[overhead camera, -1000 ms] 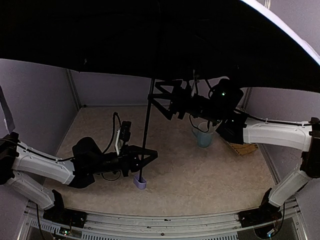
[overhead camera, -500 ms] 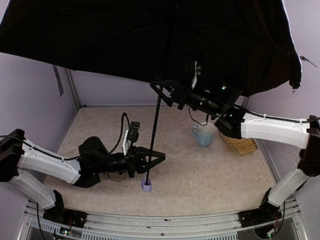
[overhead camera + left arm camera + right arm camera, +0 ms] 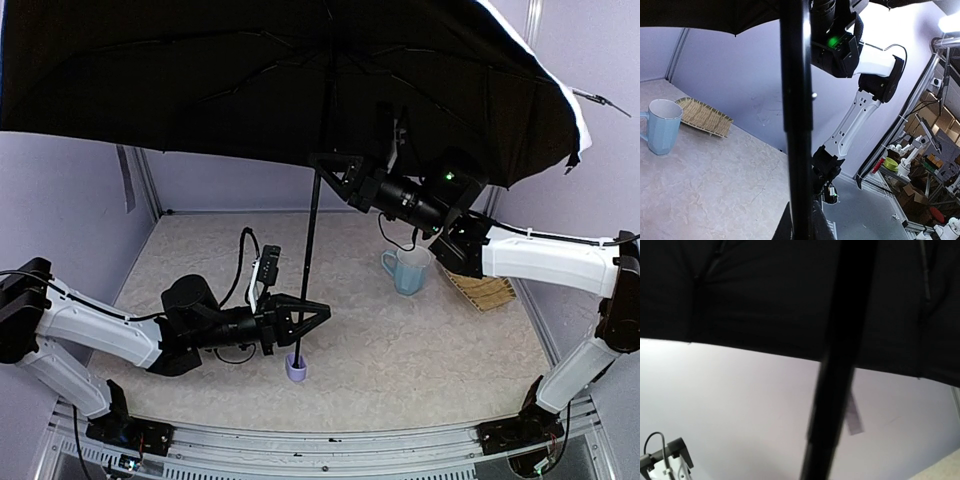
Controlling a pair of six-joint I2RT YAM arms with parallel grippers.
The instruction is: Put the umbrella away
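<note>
The umbrella (image 3: 250, 80) stands open, and its canopy, dark underneath, spreads over the whole table. Its black shaft (image 3: 312, 240) runs down to a lavender handle end (image 3: 295, 370) held above the tabletop. My left gripper (image 3: 300, 322) is shut on the shaft just above that handle. In the left wrist view the shaft (image 3: 796, 125) rises straight up from between the left gripper's (image 3: 801, 222) fingers. My right gripper (image 3: 325, 168) is shut on the shaft high up, under the canopy. The right wrist view shows the blurred shaft (image 3: 837, 390), a pale strap tab (image 3: 854, 415) and the canopy.
A light blue mug (image 3: 408, 270) stands on the table right of centre, below the right arm. A woven tray (image 3: 485, 292) lies to the right of it against the right wall. Lavender walls enclose the table on three sides.
The right gripper's wide-open jaws have closed on the upper shaft. The canopy has swung and tilted, and the handle end has moved slightly right. The left grip has not changed.
</note>
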